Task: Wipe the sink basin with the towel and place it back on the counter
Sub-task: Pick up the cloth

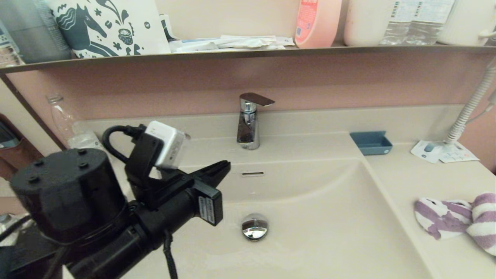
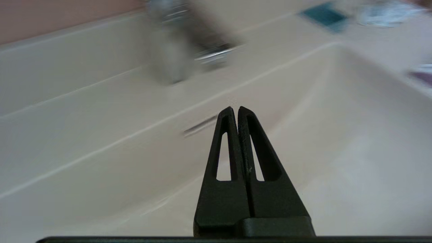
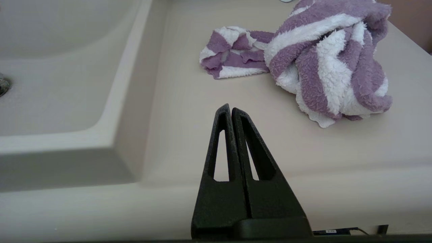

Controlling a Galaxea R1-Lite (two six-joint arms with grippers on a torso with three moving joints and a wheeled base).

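The purple and white striped towel [image 1: 461,221] [image 3: 314,57] lies crumpled on the counter [image 1: 418,182] [image 3: 209,111] to the right of the sink basin [image 1: 310,217] [image 3: 50,67]. A chrome drain plug [image 1: 254,227] sits in the basin floor, with the slot overflow [image 1: 252,174] in the back wall. My left gripper [image 1: 224,167] [image 2: 235,108] hangs shut and empty over the basin's left part, pointing at the back wall. My right gripper [image 3: 231,107] is shut and empty, low at the counter's front edge, short of the towel; it does not show in the head view.
A chrome faucet [image 1: 248,122] stands behind the basin. A blue soap dish [image 1: 371,142] and a printed paper card [image 1: 441,152] lie at the back right of the counter. A clear bottle [image 1: 68,124] stands at the back left. The shelf [image 1: 248,52] above carries bottles and a bag.
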